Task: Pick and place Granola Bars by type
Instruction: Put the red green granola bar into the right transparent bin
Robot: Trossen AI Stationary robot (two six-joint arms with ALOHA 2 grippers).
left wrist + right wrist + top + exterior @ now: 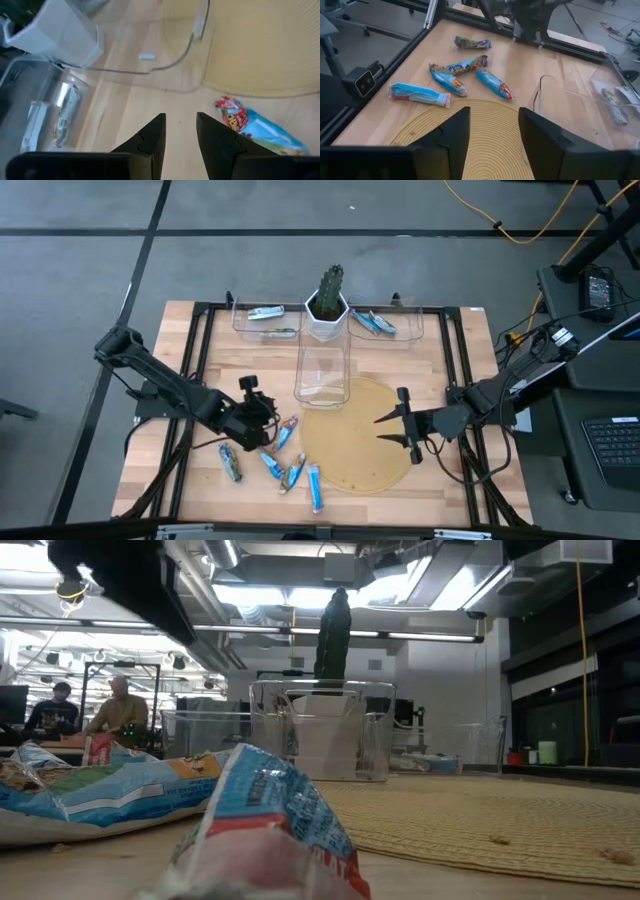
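Granola Bars (287, 465) lie scattered on the wooden worktop (190, 360) in the lower left-centre of the high view, just off the left edge of the round woven mat (360, 435): five loose ones there, mostly bright blue, one of them (231, 463) darker and set a little further left. More bars rest in the clear bins along the top edge, two in the left bin (265, 320) and blue ones in the right bin (385, 325). Between these bins stands a white pot with a cactus (327, 302), and a third clear bin (322, 375), holding no bars, sits just below the pot, overlapping the mat's upper edge

The left gripper (262, 415) hangs over the worktop just above the loose cluster, its fingers (150, 140) slightly apart and holding nothing; in the left wrist view a blue bar with a red end (260, 127) lies beside them. The right gripper (398, 430) hovers over the right part of the mat, fingers (452, 132) partly open and empty

In the low view two people (90, 710) sit far off at the left
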